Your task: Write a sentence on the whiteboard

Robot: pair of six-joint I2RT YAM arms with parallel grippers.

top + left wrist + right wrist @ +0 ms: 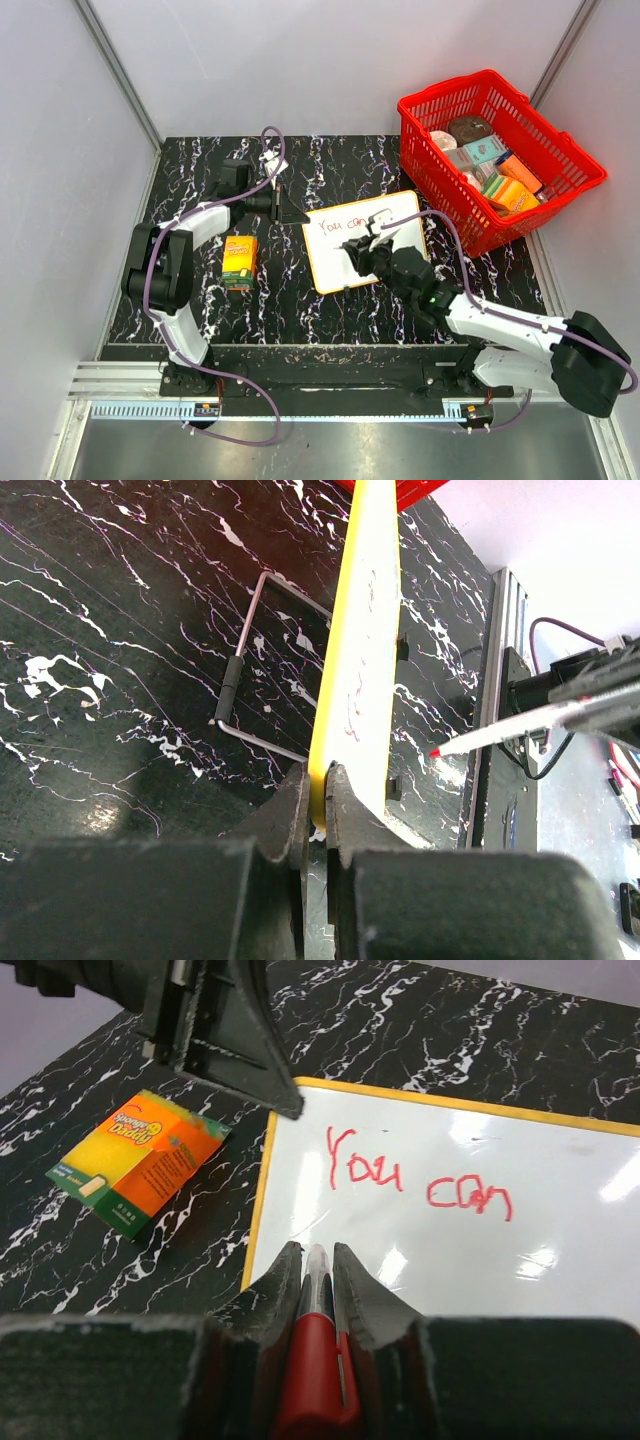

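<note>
Whiteboard [335, 265] looks thin, stiff, light; grip at rim. L gripper [298, 216] pinches its edge; R gripper [353, 249] clamps red marker [318, 1360].

Black marbled table [330, 165] w/ whiteboard [332, 257] mid, orange-green box [239, 262] to its left, red basket [548, 124] at far-right corner

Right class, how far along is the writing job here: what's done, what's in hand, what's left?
Done: the sentence so far reads "You can", in red on the whiteboard. In hand: the left gripper clamps the board's edge, and the right gripper holds a red marker aimed at the blank area under those words. Left: the rest of the sentence; much of the board is bare.
</note>
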